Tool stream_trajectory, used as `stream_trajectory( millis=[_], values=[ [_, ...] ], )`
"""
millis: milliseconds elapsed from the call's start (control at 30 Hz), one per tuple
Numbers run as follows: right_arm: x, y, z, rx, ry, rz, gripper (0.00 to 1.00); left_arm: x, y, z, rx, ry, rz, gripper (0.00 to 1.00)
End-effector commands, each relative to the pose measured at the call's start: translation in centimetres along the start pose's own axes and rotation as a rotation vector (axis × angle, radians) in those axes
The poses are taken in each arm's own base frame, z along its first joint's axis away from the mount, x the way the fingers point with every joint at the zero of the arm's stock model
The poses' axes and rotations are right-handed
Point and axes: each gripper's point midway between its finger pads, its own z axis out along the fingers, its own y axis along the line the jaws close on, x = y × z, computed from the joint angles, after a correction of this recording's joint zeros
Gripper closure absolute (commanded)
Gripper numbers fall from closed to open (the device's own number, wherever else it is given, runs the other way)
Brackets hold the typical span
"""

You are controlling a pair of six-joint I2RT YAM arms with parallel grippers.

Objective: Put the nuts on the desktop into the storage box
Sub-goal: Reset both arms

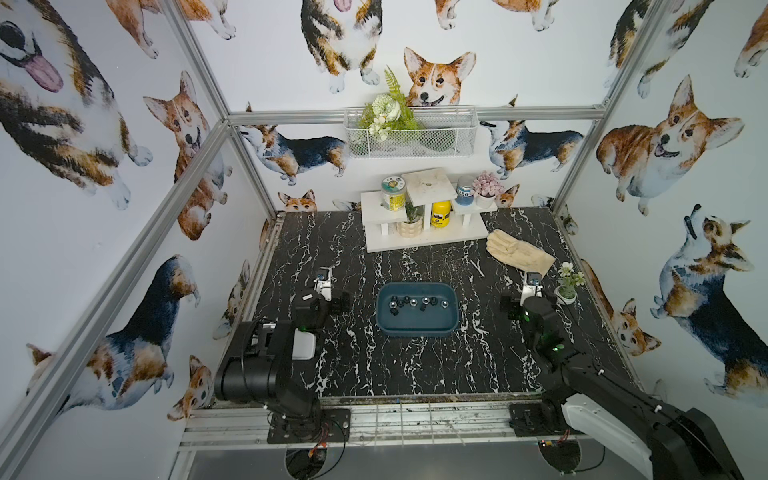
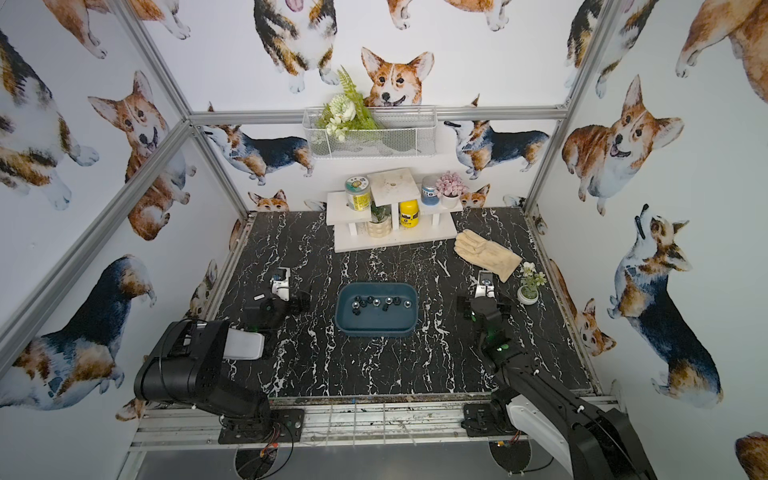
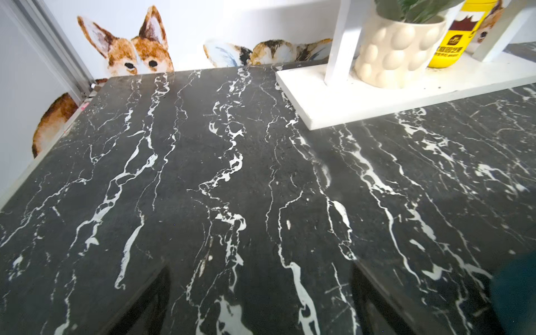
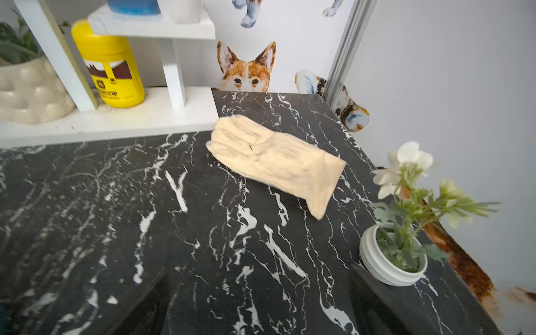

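Both top views are giving us the whole scene. The nuts [image 1: 415,302] are sitting in a loose row inside the storage box [image 1: 415,332], toward its far wall, silver and black ones mixed. The box is resting mid-desktop [image 1: 415,374]. The left gripper [image 1: 326,297] and right gripper [image 1: 528,300] are flanking the box, each near it and neither touching it. From up here we are not reading their jaws clearly. Behind them the white shelf stand [image 1: 424,243] is standing at the back edge, and a cream glove [image 1: 519,249] is lying beside it.

Over to the left wrist view, where we are getting what the top views are not: two dark fingers [image 3: 150,301] spread wide, with only bare veined marble between them. The stand's base, a bumpy cream pot [image 3: 397,55] and a yellow jar [image 3: 455,34] are showing close up. Of the box, only a blurred teal sliver [image 3: 517,293] is creeping in at the edge, and the nuts are showing only from above.

Now the right wrist view, and these fingers [image 4: 374,301] are spread wide too, gripping nothing. The glove [image 4: 275,162] is lying flat ahead on the marble. A small white pot of flowers [image 4: 377,261] is standing just beside one finger.
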Motion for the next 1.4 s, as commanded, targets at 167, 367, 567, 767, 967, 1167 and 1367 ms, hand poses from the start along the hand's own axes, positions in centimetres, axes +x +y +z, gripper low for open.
stream_trajectory(
  millis=[167,367,567,767,967,1167,1367],
  values=[
    [-3.9,1.4,2.6,-0.192,-0.237,-0.017,0.0,-4.2,1.5,-0.8,-0.085,-0.192,-0.013,0.0],
    [-2.5,0.4,5.4,-0.22,-0.188,0.09,0.0,-4.1,1.5,-0.9,-0.083,-0.187,-0.014,0.0],
    [-2.5,0.4,5.0,-0.225,-0.222,0.095,0.0,-4.0,1.3,-0.3,-0.067,-0.166,-0.008,0.0],
    [-2.4,0.4,4.8,-0.226,-0.217,0.091,0.0,-4.1,1.4,-0.2,-0.073,-0.162,-0.007,0.0],
    [-2.4,0.4,4.7,-0.227,-0.219,0.087,0.0,-4.1,1.3,-0.2,-0.073,-0.161,-0.007,0.0],
    [-2.5,0.4,4.7,-0.227,-0.217,0.087,0.0,-4.0,1.3,0.0,-0.077,-0.156,-0.006,0.0],
    [-2.5,0.4,4.7,-0.228,-0.218,0.087,0.0,-4.0,1.3,0.0,-0.076,-0.154,-0.004,0.0]
  ],
)
